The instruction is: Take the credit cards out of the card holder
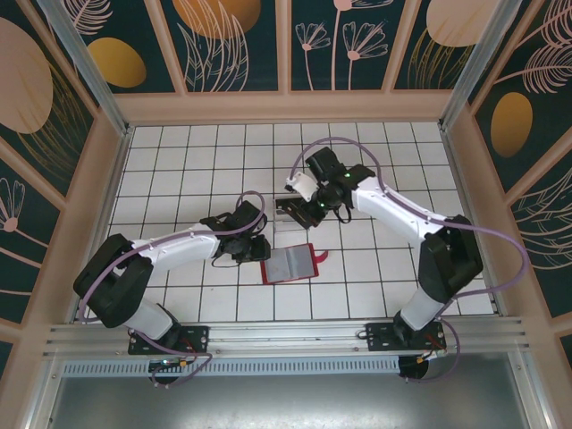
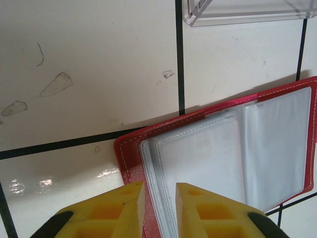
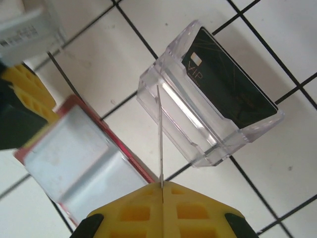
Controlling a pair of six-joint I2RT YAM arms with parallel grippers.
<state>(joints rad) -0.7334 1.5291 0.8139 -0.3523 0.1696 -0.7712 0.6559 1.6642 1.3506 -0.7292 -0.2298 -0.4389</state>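
The card holder [image 1: 290, 264] lies open on the tiles, red with grey-clear sleeves [image 2: 237, 153]. My left gripper [image 2: 159, 186] sits over its left edge with a narrow gap between the yellow fingers. The red cover and sleeve edges run under that gap, and I cannot tell if the tips touch them. My right gripper [image 3: 162, 184] is shut on a thin pale credit card [image 3: 160, 134], seen edge-on, held above the tiles beside a transparent box [image 3: 208, 104]. A dark credit card marked VIP [image 3: 228, 82] stands in that box. From above, the right gripper [image 1: 297, 206] hangs just beyond the card holder.
The transparent box's corner [image 2: 237, 12] lies just beyond the card holder's far edge. The card holder's red snap tab [image 1: 322, 259] sticks out on the right. Wooden walls [image 1: 290, 105] fence the white tiled table on three sides. The two grippers work close together.
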